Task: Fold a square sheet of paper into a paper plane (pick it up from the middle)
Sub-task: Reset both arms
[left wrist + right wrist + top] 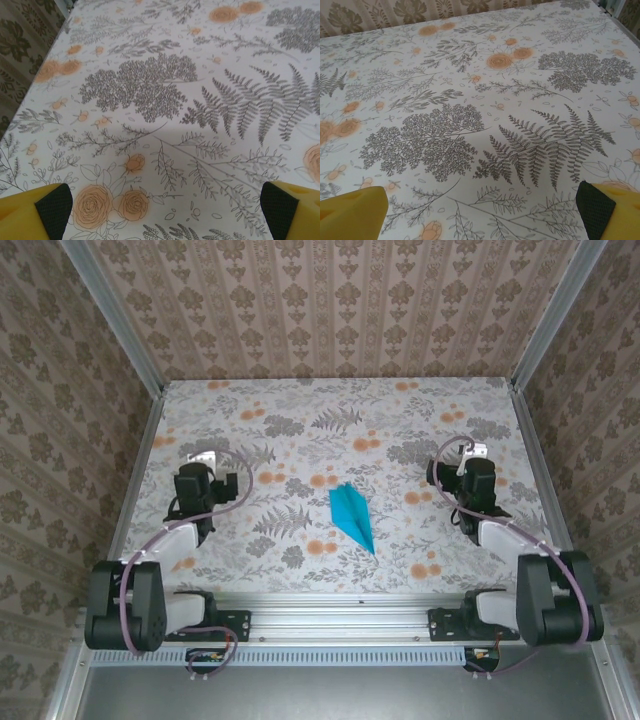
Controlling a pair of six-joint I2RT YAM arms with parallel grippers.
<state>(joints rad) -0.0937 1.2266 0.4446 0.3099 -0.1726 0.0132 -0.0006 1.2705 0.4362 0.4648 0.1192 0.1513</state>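
The teal-blue paper plane (351,516) lies flat in the middle of the table, a narrow dart with its point toward the near edge and a centre crease. My left gripper (200,466) moves above the table well to its left, and my right gripper (466,462) well to its right. Both are apart from the paper. In the left wrist view the left gripper (165,210) is open, its yellow fingers (35,212) wide over bare cloth. In the right wrist view the right gripper (485,212) is likewise open, with nothing between its fingers (610,210).
A floral tablecloth (330,420) covers the table. Patterned walls with metal corner posts (110,310) close in the left, right and back sides. An aluminium rail (340,615) carrying the arm bases runs along the near edge.
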